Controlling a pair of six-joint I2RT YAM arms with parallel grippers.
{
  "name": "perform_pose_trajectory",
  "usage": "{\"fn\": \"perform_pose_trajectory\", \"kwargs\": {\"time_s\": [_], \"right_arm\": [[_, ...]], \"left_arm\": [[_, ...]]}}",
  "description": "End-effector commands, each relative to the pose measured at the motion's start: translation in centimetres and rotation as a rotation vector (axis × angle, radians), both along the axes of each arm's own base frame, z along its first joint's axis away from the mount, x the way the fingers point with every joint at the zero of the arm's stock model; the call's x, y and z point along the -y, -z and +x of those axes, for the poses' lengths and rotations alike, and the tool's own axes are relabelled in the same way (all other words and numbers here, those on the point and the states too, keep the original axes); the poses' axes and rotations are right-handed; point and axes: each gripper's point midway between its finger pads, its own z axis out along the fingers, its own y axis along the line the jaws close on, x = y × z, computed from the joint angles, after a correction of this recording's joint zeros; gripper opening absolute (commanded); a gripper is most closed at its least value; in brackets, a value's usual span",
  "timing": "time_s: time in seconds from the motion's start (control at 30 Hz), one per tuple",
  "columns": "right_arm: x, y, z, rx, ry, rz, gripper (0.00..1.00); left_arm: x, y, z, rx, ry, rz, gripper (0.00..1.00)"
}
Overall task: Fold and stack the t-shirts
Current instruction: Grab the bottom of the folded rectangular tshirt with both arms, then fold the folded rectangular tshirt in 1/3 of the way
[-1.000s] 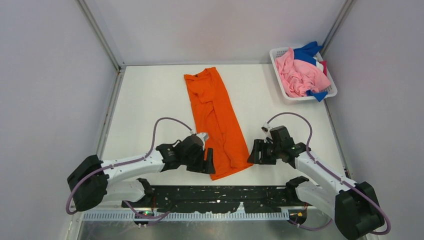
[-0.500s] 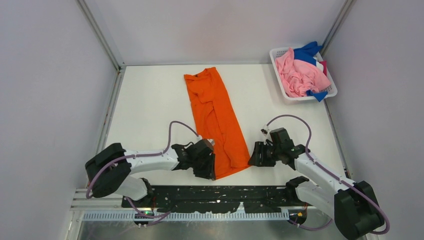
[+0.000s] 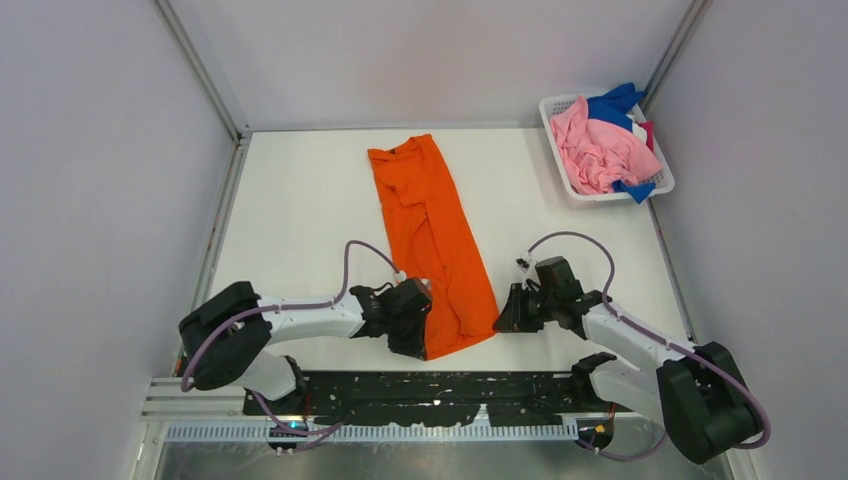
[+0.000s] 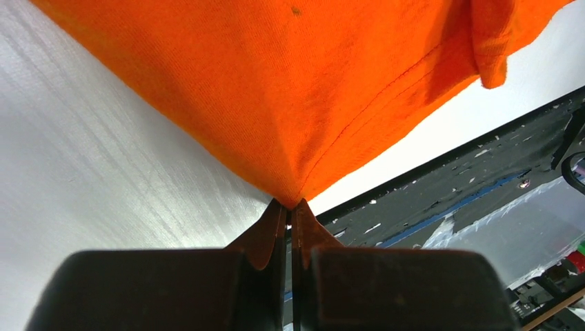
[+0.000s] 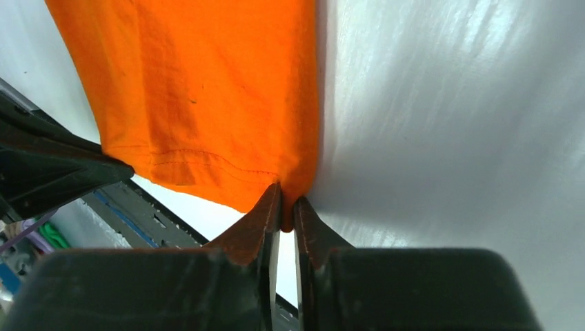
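Observation:
An orange t-shirt (image 3: 432, 235) lies folded into a long strip down the middle of the white table, collar end far, hem end near. My left gripper (image 3: 424, 345) is shut on the strip's near left hem corner; in the left wrist view the orange t-shirt (image 4: 290, 89) is pinched at the tips of the left gripper (image 4: 289, 203). My right gripper (image 3: 499, 322) is shut on the near right hem corner; the right wrist view shows the orange t-shirt (image 5: 200, 89) nipped between the tips of the right gripper (image 5: 284, 196). More t-shirts, pink (image 3: 598, 152) and blue (image 3: 612, 101), lie bunched in a basket.
A white mesh basket (image 3: 559, 141) stands at the far right corner of the table. Grey walls close the table in on three sides. A black perforated rail (image 3: 430, 390) runs along the near edge between the arm bases.
Both grippers have closed on the near hem corners of the orange t-shirt. The left arm swung in towards the hem; the right gripper shifted slightly left.

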Motion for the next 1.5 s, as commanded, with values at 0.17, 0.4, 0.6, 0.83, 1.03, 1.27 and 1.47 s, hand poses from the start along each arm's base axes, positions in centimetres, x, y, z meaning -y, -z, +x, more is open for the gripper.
{"fn": "perform_pose_trajectory", "kwargs": {"time_s": [0.17, 0.4, 0.6, 0.83, 1.03, 1.27, 1.47], "right_arm": [[-1.3, 1.2, -3.8, -0.072, -0.071, -0.022, 0.05], [-3.7, 0.4, -9.9, -0.139, -0.177, 0.051, 0.05], [-6.0, -2.4, -9.6, -0.057, -0.187, 0.156, 0.05], [-6.5, -4.5, -7.0, 0.057, -0.156, 0.119, 0.05], [-5.9, -6.6, -3.4, 0.191, -0.126, -0.013, 0.05], [-6.3, -8.4, 1.6, 0.265, -0.045, -0.022, 0.05], [-6.7, -10.0, 6.5, 0.298, 0.015, 0.021, 0.05]], "left_arm": [[-2.3, -0.3, -0.5, 0.044, -0.016, 0.024, 0.00], [-6.3, 0.3, -3.2, 0.011, -0.017, 0.084, 0.00], [-5.6, -1.4, -4.3, 0.026, 0.043, 0.010, 0.00], [-2.8, -5.2, -2.4, 0.140, 0.084, -0.121, 0.00], [-1.7, -6.8, 1.3, 0.199, 0.039, -0.136, 0.00], [-1.8, -8.1, 7.4, 0.266, -0.096, -0.166, 0.00], [-3.5, -8.6, 12.2, 0.299, -0.179, -0.117, 0.00]]}}
